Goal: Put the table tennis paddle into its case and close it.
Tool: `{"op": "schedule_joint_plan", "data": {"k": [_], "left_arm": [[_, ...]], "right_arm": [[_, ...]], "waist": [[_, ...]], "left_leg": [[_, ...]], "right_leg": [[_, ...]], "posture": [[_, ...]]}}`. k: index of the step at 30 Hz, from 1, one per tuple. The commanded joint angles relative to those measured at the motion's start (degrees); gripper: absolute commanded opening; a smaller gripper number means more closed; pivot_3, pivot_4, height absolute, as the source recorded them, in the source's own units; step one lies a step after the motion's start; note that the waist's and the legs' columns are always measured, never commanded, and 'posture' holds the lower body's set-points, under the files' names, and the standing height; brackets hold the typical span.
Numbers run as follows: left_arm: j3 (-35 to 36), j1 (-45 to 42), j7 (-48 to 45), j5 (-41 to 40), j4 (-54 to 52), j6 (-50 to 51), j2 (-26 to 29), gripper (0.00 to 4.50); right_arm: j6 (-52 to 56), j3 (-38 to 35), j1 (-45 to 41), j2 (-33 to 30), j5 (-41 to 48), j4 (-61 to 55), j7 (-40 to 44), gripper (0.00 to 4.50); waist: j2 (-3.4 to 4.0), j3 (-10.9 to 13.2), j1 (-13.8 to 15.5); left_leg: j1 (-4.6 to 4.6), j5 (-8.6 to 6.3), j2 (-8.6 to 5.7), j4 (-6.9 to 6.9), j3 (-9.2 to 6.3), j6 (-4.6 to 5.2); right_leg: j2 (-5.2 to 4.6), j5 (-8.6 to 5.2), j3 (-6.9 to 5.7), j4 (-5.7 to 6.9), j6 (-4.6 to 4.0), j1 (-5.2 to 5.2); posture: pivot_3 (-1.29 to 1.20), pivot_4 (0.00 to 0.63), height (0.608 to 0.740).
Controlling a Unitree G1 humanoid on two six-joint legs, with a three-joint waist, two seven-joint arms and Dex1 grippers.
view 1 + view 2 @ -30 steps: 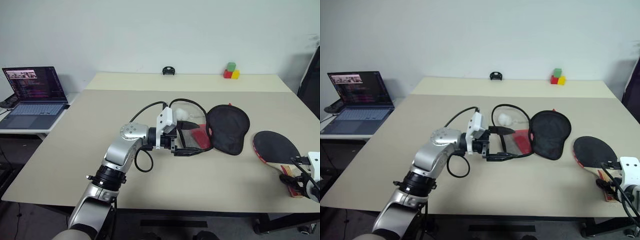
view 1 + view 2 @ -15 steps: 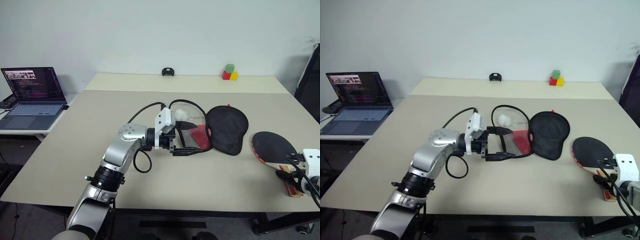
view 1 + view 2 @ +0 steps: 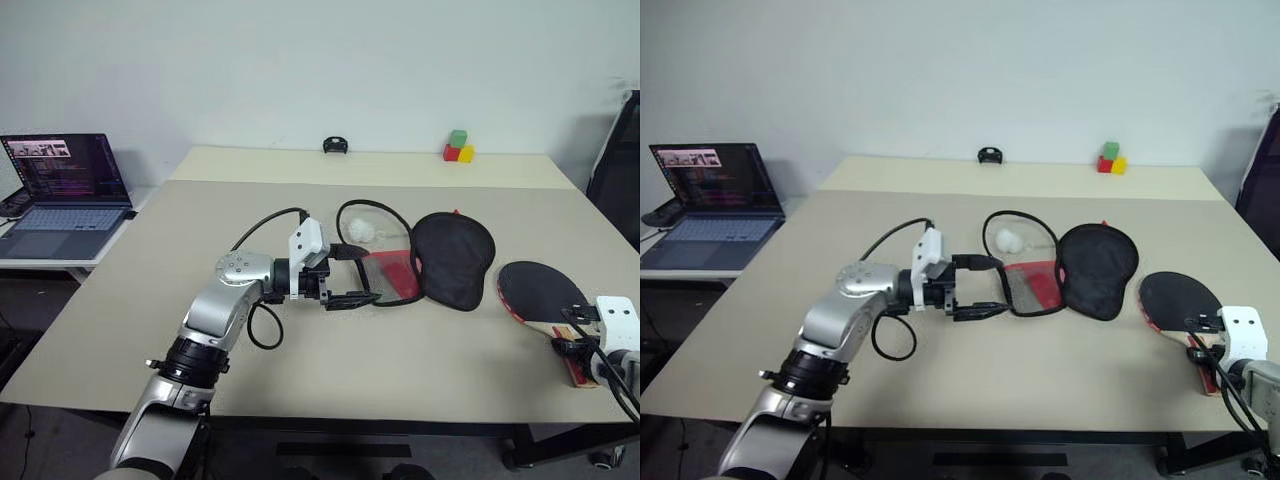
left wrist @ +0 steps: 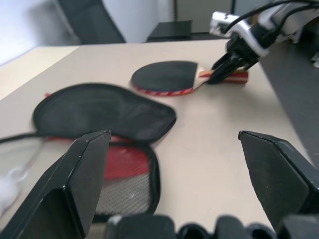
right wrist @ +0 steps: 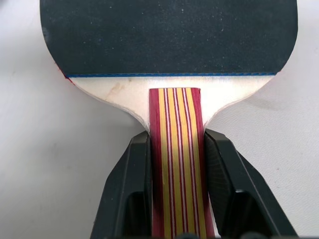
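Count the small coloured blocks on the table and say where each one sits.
3, clustered at the table's far edge: a red block, a yellow block touching it on its right, and a green block on top. Another could be hidden behind them.

I see bare table point(image 3: 180, 240) on L side and along near edge, room to pass. Mid-table blocked by open case point(image 3: 440, 258) w/ white ball point(image 3: 362, 230) beside it; paddle point(image 3: 540, 292) lies R, close to case.
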Motion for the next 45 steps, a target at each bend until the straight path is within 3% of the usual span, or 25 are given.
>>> {"op": "schedule_joint_plan", "data": {"k": [1, 6, 11, 19, 28, 45], "left_arm": [[2.9, 0.1, 0.9, -1.0, -1.7, 0.4, 1.7, 4.50], [3.9, 1.2, 1.9, -1.3, -3.0, 1.3, 2.5, 4.50], [4.0, 2.1, 2.5, -1.6, -5.0, 2.4, 2.6, 4.50], [4.4, 2.2, 3.3, -1.7, -6.2, 3.2, 3.0, 4.50], [4.3, 1.9, 3.5, -1.7, -6.3, 3.0, 3.5, 4.50], [4.6, 2.4, 4.3, -1.5, -6.4, 2.3, 4.1, 4.50]], "right_arm": [[2.0, -4.1, -5.7, -1.8, 0.3, -0.9, -2.0, 1.09], [5.8, -3.6, -13.4, -2.8, 1.3, -2.2, -2.5, 1.09], [9.8, -1.6, -19.3, 0.5, 2.0, -4.7, -4.3, 1.09], [14.4, 0.5, -32.6, 18.2, 0.3, -4.3, -13.5, 1.09], [4.0, 4.0, -36.8, 26.5, -4.4, 6.6, -19.4, 1.09], [-11.8, 9.4, -38.1, 28.2, -8.5, 21.8, -22.6, 1.09]], "waist": [[0.32, 0.2, 0.0], [0.63, 0.3, 0.1], [0.63, 0.3, 0.1], [0.68, 0.3, -1.0], [0.68, 0.3, -1.1], [0.69, 0.3, -1.3]], "left_leg": [[-0.02, 0.00, -0.01, 0.00, 0.01, 0.00], [-0.29, 0.01, 0.00, -0.12, 0.00, 0.00], [-0.96, 0.01, 0.00, -0.13, 0.00, -0.02], [-1.04, 0.02, -0.01, -0.11, -0.01, -0.02], [-1.21, 0.12, -0.10, -0.12, 0.02, -0.21], [-1.22, 0.13, -0.06, -0.11, 0.14, -0.22]], "right_leg": [[-0.01, 0.00, 0.00, 0.01, 0.00, -0.03], [0.01, -0.02, -0.02, 0.08, -0.05, -0.39], [-0.01, -0.07, -0.04, 0.02, -0.10, -0.95], [-0.04, -0.05, -0.02, 0.15, -0.12, -1.11], [-0.07, -0.05, 0.01, 0.09, -0.12, -1.30], [-0.03, -0.04, 0.11, 0.21, -0.12, -1.45]], "posture": [[0.00, 0.150, 0.740], [0.00, 0.150, 0.740], [0.00, 0.150, 0.740], [0.00, 0.150, 0.740], [0.00, 0.150, 0.740], [0.00, 0.150, 0.740]]}}
